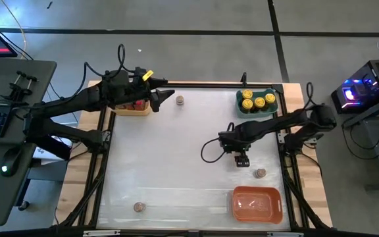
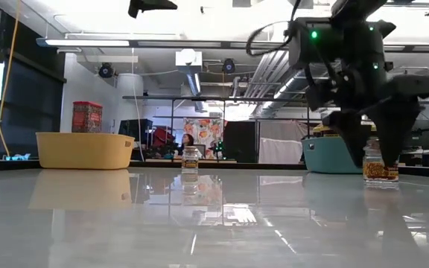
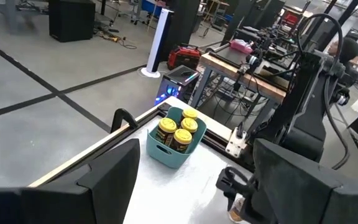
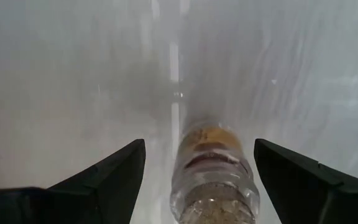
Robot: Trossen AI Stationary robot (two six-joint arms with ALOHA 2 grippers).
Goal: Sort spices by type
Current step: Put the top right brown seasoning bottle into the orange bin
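My right gripper (image 4: 199, 143) points down at the table's right middle (image 1: 242, 161), open, one finger on each side of a small clear jar of brownish spice (image 4: 213, 180) without touching it. That jar stands upright on the table (image 2: 380, 170). My left gripper (image 3: 194, 180) is open and holds nothing; it hangs level above the right end of the yellow tray (image 1: 131, 108), which holds red boxes (image 2: 87, 117). Yellow-lidded jars (image 1: 255, 101) fill the teal tray (image 3: 160, 152) at the far right.
Small jars (image 1: 260, 173) stand loose on the table at the far middle (image 1: 179, 100), right of my right gripper and near the front left (image 1: 139, 207). An orange tray (image 1: 257, 203) sits at the front right. People and desks show beyond the table.
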